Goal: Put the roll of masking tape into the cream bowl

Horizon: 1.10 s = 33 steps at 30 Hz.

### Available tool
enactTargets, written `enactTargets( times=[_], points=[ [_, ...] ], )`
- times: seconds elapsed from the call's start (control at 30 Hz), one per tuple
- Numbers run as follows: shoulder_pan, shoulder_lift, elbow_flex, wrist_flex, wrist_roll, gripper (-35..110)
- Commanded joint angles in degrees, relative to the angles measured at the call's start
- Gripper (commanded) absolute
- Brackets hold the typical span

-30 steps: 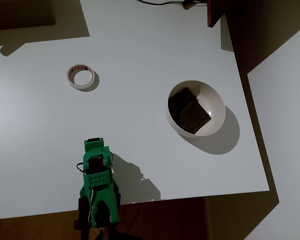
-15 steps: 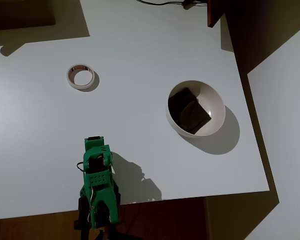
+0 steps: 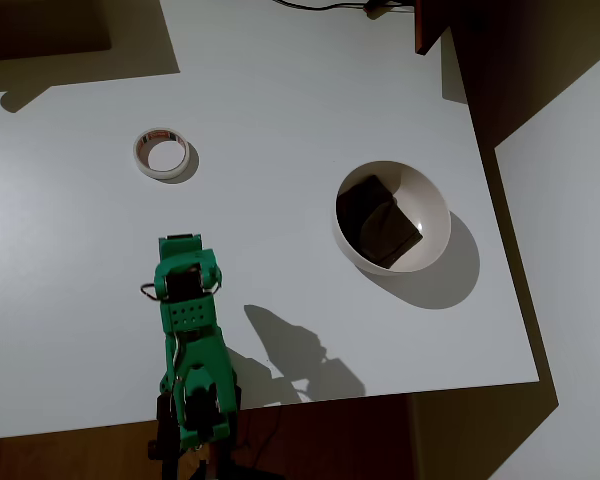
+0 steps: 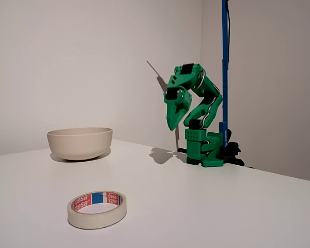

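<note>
The roll of masking tape lies flat on the white table at the upper left in the overhead view, and near the front in the fixed view, red print on its core. To the right stands the cream bowl, seen at the left in the fixed view; a dark square block lies inside it. My green gripper hangs shut in the air, tips pointing down, well above the table. From overhead the gripper is below the tape and apart from it.
The white table ends at the right and bottom edges in the overhead view. The arm's base stands at the table's near edge beside a blue pole. A dark wooden piece juts in at the top.
The arm has lifted and reached forward toward the tape; the gripper head moved up the overhead picture. Tape, bowl and block have not moved.
</note>
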Motion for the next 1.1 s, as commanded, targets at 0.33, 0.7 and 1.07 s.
enactTargets(
  times=[0.33,0.7,1.07],
  points=[
    [0.5,-40.7,-48.6,7.2,0.6,-8],
    [3.4,-73.2,-85.5,12.9,-0.4,-8],
    [0.3,-94.0,-98.8,11.9,-1.5,13]
  ],
)
